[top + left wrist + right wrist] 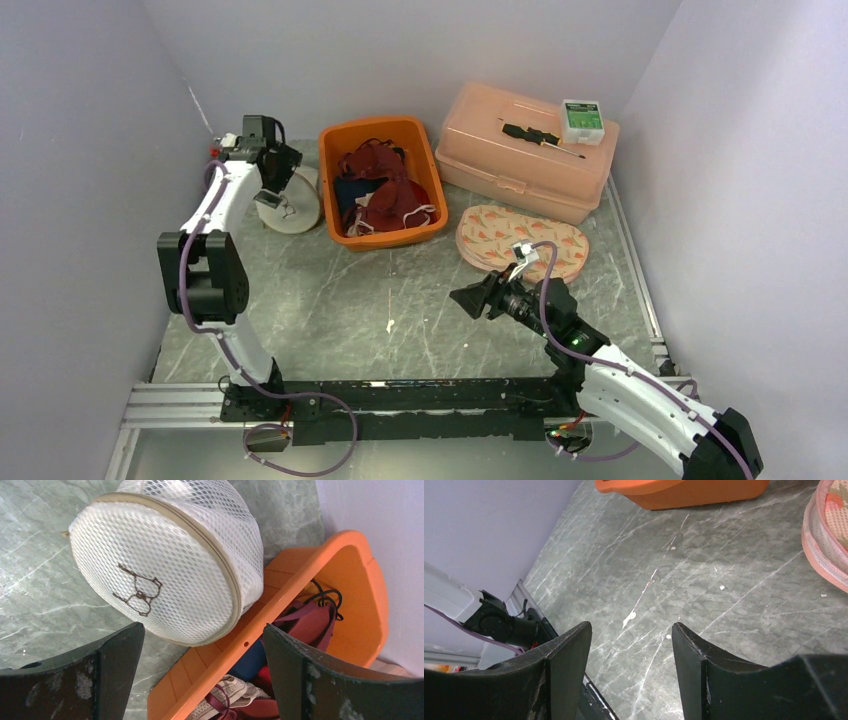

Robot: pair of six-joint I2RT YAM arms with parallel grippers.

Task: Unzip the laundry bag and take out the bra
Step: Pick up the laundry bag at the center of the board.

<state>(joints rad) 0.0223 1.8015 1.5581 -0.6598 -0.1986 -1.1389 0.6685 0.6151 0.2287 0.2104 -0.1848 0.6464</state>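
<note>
A round white mesh laundry bag (300,207) (165,560) with a beige zip band (227,575) leans against the left wall of an orange basket (432,170) (350,570). What it holds does not show through the mesh. Dark red bras (378,163) (310,622) lie in the basket. My left gripper (274,196) (202,630) hovers open just above the bag and the basket's rim, touching neither. My right gripper (466,298) (631,625) stands open over bare table, holding nothing. A second, pink patterned mesh bag (522,240) (829,530) lies to its right.
A pink plastic box (520,160) stands at the back right, with a screwdriver (540,137) and a small green-and-white box (582,120) on its lid. Walls close in on the left, back and right. The rail with the arm bases runs along the near edge.
</note>
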